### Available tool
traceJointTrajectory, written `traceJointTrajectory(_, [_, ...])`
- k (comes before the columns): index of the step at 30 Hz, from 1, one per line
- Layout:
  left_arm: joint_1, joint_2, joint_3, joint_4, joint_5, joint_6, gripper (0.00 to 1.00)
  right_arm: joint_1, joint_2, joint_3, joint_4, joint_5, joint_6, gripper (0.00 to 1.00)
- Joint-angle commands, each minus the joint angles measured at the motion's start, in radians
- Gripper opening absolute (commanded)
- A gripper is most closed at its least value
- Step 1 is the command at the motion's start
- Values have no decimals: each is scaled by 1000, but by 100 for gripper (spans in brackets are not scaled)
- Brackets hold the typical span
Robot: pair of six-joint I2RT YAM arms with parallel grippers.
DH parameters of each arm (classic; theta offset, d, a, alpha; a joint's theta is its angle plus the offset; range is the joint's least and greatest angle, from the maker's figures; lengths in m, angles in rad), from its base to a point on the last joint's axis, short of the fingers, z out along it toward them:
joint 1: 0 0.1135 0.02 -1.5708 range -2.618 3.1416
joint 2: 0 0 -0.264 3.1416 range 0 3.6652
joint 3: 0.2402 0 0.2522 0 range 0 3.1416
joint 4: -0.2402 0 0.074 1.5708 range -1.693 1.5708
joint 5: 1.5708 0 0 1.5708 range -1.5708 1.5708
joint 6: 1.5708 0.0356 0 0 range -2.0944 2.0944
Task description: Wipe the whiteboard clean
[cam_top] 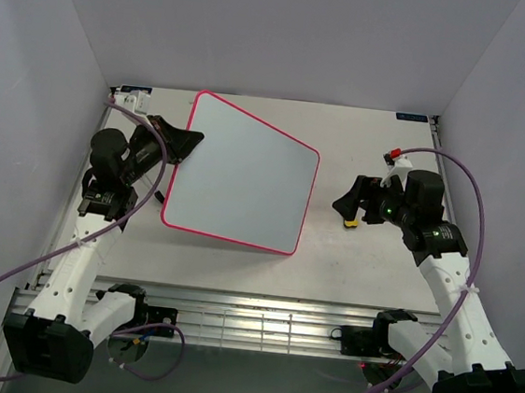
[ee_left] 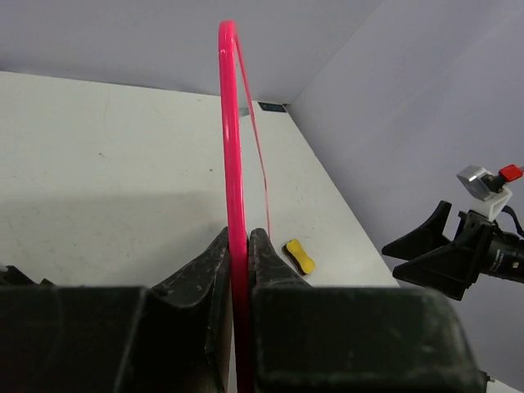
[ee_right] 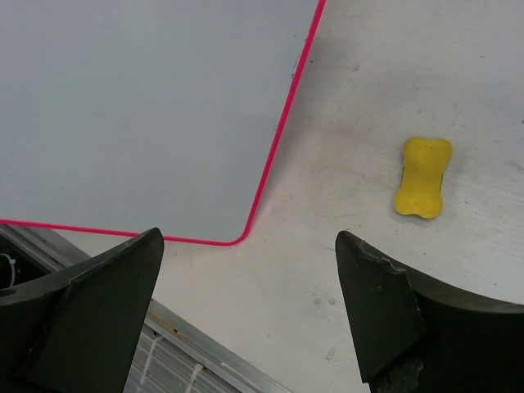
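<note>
You see the whiteboard held up above the bench left of centre, its face plain white inside a pink frame. Your left tool is clamped on its left edge. Right tool is spread apart over the yellow eraser, which lies near the board's corner.

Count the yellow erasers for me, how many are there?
1. The yellow eraser lies on the table, just right of the whiteboard, by the open right gripper. The whiteboard might hide another.

smooth glossy whiteboard, matt scuffed table
</note>
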Motion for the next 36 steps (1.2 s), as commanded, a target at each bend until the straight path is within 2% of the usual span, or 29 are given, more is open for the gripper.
traceJointTrajectory(1, [1, -20, 78, -66, 26, 114, 0, 10, -17, -2, 48, -38, 1, 91])
traceJointTrajectory(3, [1, 15, 113, -212, 18, 145, 0, 15, -14, -5, 48, -41, -1, 91])
traceJointTrajectory(8, [1, 109, 191, -461, -49, 148, 0, 15, -11, 1, 45, -52, -1, 92])
traceJointTrajectory(16, [3, 254, 349, -493, -115, 19, 0, 16, 0, -4, 49, -65, 1, 94])
traceJointTrajectory(24, [4, 298, 374, -237, -182, -136, 0, 16, 21, 1, 57, -78, 4, 100])
traceJointTrajectory(28, [12, 324, 400, -124, -230, -130, 0, 16, 26, -2, 63, -97, 7, 96])
traceJointTrajectory(31, [21, 322, 374, 43, -214, -119, 0, 16, 29, -7, 71, -107, 10, 91])
traceJointTrajectory(32, [21, 318, 359, 153, -204, -107, 0, 16, 27, -8, 72, -111, 11, 91])
traceJointTrajectory(36, [32, 305, 288, 385, -194, -54, 0, 16, 24, -17, 83, -137, 14, 90])
